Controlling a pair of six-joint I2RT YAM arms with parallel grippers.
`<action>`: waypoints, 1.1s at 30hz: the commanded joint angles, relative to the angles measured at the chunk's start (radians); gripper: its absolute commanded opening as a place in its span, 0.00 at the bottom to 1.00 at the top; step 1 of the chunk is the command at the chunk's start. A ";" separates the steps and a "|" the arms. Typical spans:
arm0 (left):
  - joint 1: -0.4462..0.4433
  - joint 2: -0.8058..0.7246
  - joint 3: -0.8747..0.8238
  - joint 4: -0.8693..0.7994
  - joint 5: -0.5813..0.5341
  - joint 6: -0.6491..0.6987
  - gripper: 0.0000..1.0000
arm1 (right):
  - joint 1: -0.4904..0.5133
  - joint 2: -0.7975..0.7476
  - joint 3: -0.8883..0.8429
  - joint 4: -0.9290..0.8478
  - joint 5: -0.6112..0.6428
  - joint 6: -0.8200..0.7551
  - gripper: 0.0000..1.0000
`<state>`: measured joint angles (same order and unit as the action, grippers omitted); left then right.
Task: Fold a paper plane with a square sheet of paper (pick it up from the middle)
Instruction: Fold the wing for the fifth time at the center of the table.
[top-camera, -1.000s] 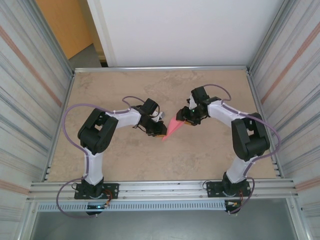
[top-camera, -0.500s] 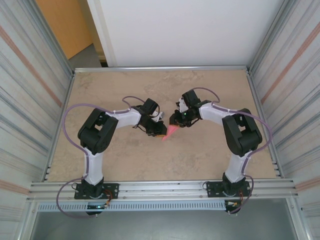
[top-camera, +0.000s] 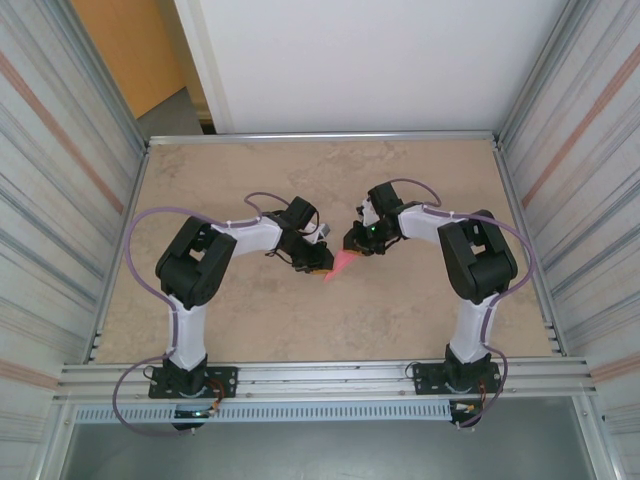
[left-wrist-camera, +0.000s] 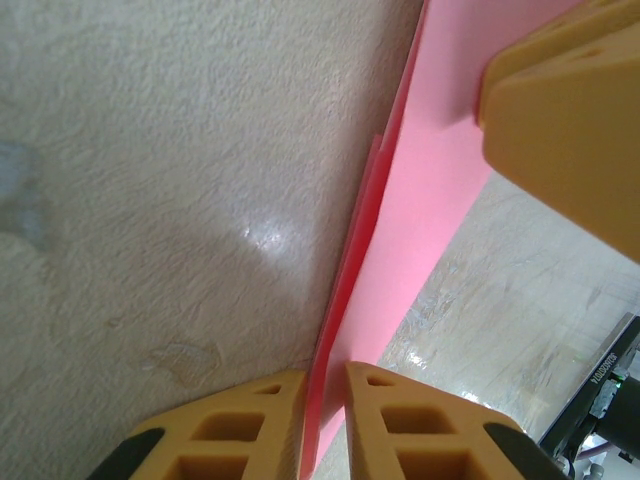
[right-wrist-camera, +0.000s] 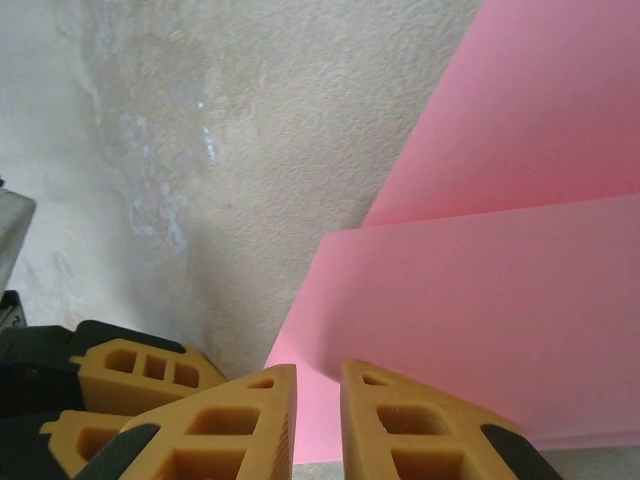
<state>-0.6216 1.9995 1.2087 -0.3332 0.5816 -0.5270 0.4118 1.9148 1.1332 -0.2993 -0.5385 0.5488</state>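
Note:
The pink paper (top-camera: 340, 265) is a small folded, pointed shape held just above the table between the two arms. My left gripper (top-camera: 321, 264) grips its left end. In the left wrist view the paper (left-wrist-camera: 440, 200) runs edge-on, in layers, into the narrow gap of my left gripper (left-wrist-camera: 325, 375), and a finger of the right gripper (left-wrist-camera: 560, 120) presses on the paper's far part. In the right wrist view a corner of the folded paper (right-wrist-camera: 480, 300) sits in the slim gap of my right gripper (right-wrist-camera: 320, 370). The left gripper's orange fingers (right-wrist-camera: 130, 385) lie close at the lower left.
The beige stone-patterned tabletop (top-camera: 300, 180) stretches all around the paper. A metal rail (top-camera: 320, 375) bounds the near edge, and corrugated metal walls (top-camera: 60, 200) rise on both sides.
The right arm has folded in and its gripper has slid left along the paper toward the left gripper. Less pink shows from above. The left arm has stayed put.

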 joint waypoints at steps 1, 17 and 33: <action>-0.017 0.078 -0.019 -0.038 -0.048 0.009 0.20 | -0.005 0.016 0.007 -0.026 0.035 0.010 0.19; -0.017 0.081 -0.023 -0.040 -0.051 0.003 0.19 | -0.013 0.031 -0.023 -0.026 0.055 0.009 0.19; -0.017 -0.034 -0.003 -0.038 -0.078 -0.015 0.19 | -0.023 0.050 -0.054 -0.038 0.071 -0.013 0.18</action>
<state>-0.6231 1.9923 1.2102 -0.3367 0.5735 -0.5285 0.3981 1.9259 1.1030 -0.2741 -0.5251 0.5484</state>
